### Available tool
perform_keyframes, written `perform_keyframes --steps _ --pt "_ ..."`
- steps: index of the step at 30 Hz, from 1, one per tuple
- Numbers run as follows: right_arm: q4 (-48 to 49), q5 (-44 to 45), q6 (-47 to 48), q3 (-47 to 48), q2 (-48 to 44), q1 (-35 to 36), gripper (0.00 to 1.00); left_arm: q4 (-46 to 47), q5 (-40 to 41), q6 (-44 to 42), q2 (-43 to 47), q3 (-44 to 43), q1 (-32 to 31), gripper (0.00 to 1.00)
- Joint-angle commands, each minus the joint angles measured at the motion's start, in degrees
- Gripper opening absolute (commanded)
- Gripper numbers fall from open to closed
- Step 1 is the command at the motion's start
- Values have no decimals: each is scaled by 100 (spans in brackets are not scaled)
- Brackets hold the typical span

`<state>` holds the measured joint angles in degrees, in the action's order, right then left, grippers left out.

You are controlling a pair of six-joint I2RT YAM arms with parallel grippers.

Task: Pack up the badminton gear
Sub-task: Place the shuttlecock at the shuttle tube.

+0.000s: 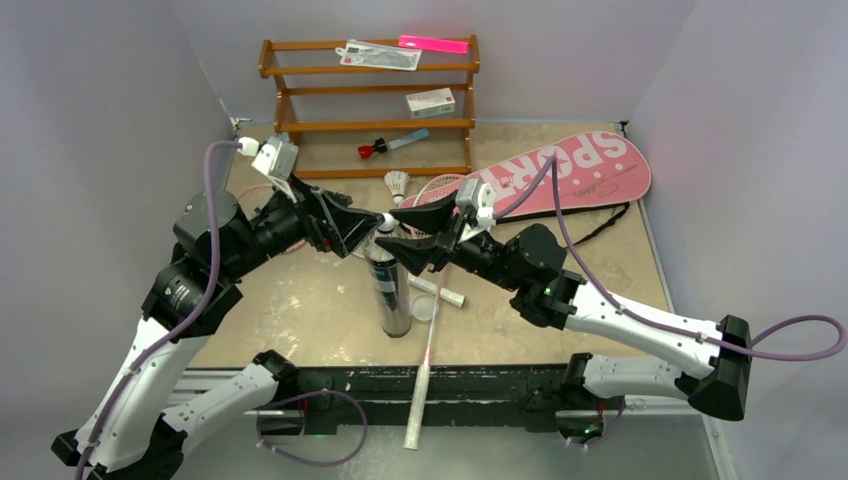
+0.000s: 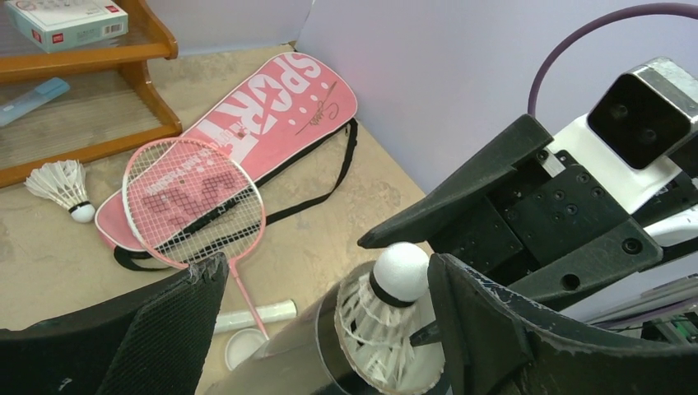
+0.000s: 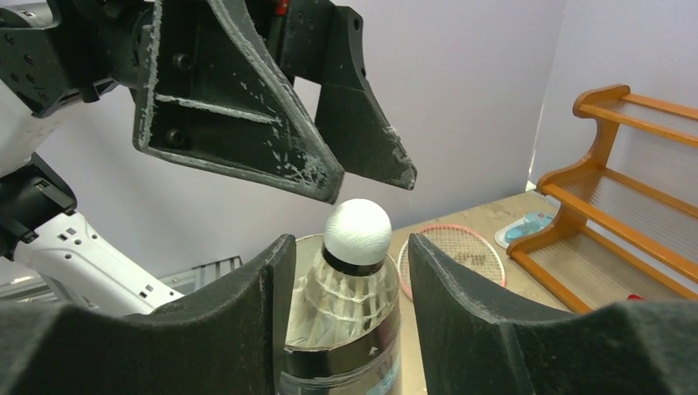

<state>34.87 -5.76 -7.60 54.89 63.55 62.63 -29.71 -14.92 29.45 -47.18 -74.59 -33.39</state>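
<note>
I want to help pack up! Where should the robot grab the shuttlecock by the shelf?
Grip the loose shuttlecock at its round cork end, coming down from above. It lies on its side on the table, so the cork is exposed, and it likely takes a squeeze better than feathers.

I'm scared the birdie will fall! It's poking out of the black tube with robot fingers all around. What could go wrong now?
The shuttlecock sits only partway in the black tube, cork poking out, so a nudge might pop it loose. The tube stands tall and upright; the right fingers or left fingers beside its top could tip it. Both sets of fingers crowd that spot and might bump each other.
</note>
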Motion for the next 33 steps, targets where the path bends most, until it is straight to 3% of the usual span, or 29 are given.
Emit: perform_keyframes --steps 1,6,10,12,22,23,26,33 --pt "150 -92 123 133 -97 8 56 -28 -99 -36 196 -22 12 88" --pt "-74 26 205 215 -110 12 61 -91 -146 -36 337 175 12 84" --pt "-254 50 258 215 -168 12 81 -117 -165 -32 375 284 10 84" --pt "-328 49 271 249 -213 12 85 -137 -153 -21 385 287 11 84" --pt "-1360 -76 197 979 -364 12 86 215 -112 -139 1050 658 13 92" --pt "-1483 -80 195 1066 -351 12 85 216 -130 -142 1082 686 13 93" --pt "-1839 -53 192 1380 -281 12 56 100 -189 -83 992 656 15 89" --pt "-2211 -70 145 1789 -138 12 16 10 -354 -5 785 620 10 64"
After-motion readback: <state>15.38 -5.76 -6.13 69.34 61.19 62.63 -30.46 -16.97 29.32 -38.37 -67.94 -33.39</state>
